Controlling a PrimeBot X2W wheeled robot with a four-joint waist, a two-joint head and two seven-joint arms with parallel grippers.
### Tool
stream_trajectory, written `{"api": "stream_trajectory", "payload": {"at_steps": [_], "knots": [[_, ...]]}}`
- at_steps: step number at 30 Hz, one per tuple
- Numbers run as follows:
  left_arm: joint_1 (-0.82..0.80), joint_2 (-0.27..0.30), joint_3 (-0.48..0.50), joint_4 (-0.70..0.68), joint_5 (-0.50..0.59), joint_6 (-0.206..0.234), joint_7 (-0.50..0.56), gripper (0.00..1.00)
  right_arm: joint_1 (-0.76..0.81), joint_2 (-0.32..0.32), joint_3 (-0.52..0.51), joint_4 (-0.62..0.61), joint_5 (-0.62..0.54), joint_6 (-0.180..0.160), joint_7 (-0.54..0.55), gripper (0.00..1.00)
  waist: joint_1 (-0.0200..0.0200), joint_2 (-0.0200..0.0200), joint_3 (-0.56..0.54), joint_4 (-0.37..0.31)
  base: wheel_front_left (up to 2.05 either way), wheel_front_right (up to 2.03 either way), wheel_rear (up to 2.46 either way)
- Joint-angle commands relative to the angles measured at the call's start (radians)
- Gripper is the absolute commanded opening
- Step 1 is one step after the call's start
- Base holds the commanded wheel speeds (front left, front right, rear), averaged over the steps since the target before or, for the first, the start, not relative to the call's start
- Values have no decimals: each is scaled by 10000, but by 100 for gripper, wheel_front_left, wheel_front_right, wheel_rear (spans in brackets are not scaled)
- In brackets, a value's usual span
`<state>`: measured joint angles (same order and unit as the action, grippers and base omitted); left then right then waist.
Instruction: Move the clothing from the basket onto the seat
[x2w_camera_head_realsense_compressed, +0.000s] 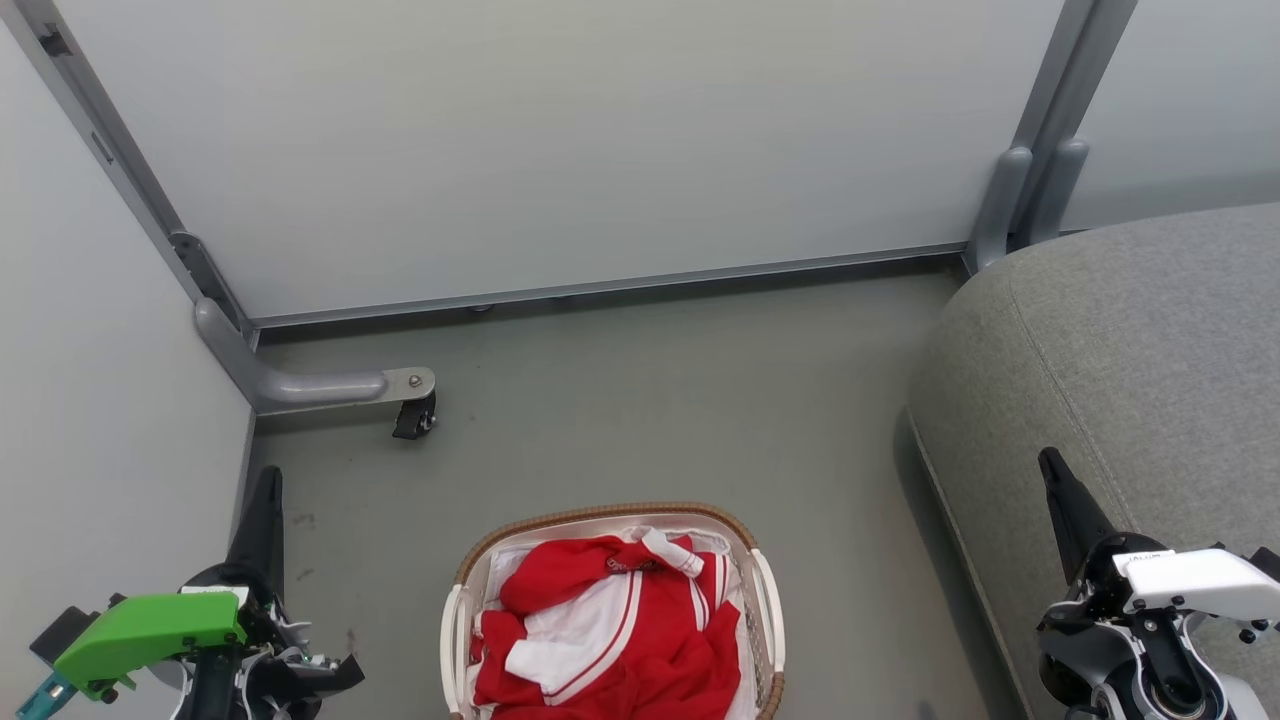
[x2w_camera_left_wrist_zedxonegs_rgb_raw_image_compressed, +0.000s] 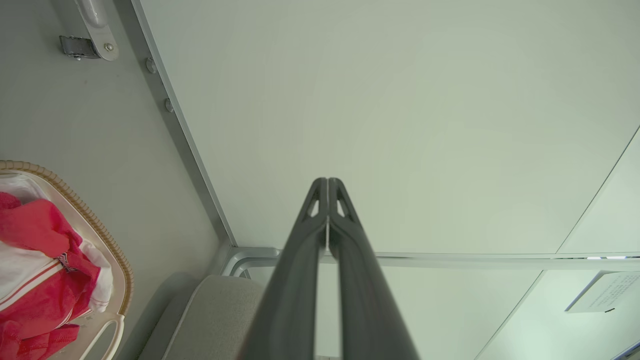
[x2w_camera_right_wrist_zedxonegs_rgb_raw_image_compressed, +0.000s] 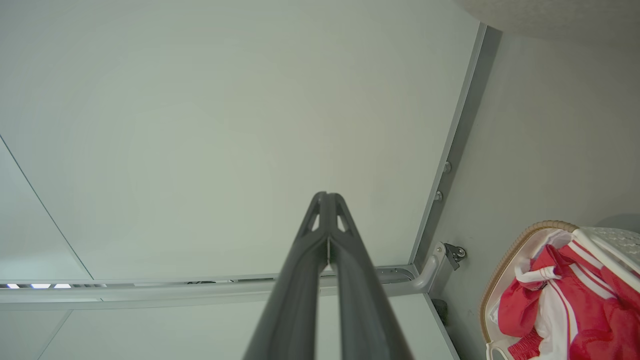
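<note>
The red and white clothing (x2w_camera_head_realsense_compressed: 610, 630) lies heaped in the basket (x2w_camera_head_realsense_compressed: 765, 600), a white oval tub with a brown woven rim, on the floor at the bottom centre of the head view. The grey seat (x2w_camera_head_realsense_compressed: 1120, 350) stands to the right of it. My left gripper (x2w_camera_head_realsense_compressed: 267, 480) is shut and empty at the lower left, well left of the basket. My right gripper (x2w_camera_head_realsense_compressed: 1050, 463) is shut and empty at the lower right, over the seat's front edge. The clothing (x2w_camera_left_wrist_zedxonegs_rgb_raw_image_compressed: 35, 260) and basket (x2w_camera_left_wrist_zedxonegs_rgb_raw_image_compressed: 107, 240) show at the left wrist view's left edge, the left gripper (x2w_camera_left_wrist_zedxonegs_rgb_raw_image_compressed: 327, 182) pointing at a panel. Beyond the right gripper (x2w_camera_right_wrist_zedxonegs_rgb_raw_image_compressed: 327, 196), the clothing (x2w_camera_right_wrist_zedxonegs_rgb_raw_image_compressed: 565, 300) lies at lower right.
Pale partition panels (x2w_camera_head_realsense_compressed: 560, 140) wall in the back and left. A grey metal foot with a caster (x2w_camera_head_realsense_compressed: 415, 415) juts onto the floor (x2w_camera_head_realsense_compressed: 680, 400) at the back left. Bare grey floor lies between the basket, the panels and the seat.
</note>
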<state>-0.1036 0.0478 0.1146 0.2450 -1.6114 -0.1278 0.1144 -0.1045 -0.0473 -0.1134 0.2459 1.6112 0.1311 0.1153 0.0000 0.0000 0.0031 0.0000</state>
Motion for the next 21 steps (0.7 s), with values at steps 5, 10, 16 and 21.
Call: {"api": "stream_trajectory", "payload": {"at_steps": [5,10,16,21], "knots": [[-104,48,8,-14,-31,-64,22,0,-75,-60,-14,-33,37,-7,6,0,0,0,0,0,0,0,0],[-104,48,8,-14,-31,-64,22,0,-75,-60,-14,-33,37,-7,6,0,0,0,0,0,0,0,0],[-104,48,8,-14,-31,-64,22,0,-76,-60,-14,-33,37,-7,6,0,0,0,0,0,0,0,0],[-104,48,8,-14,-31,-64,22,0,-76,-60,-14,-33,37,-7,6,0,0,0,0,0,0,0,0]]}}
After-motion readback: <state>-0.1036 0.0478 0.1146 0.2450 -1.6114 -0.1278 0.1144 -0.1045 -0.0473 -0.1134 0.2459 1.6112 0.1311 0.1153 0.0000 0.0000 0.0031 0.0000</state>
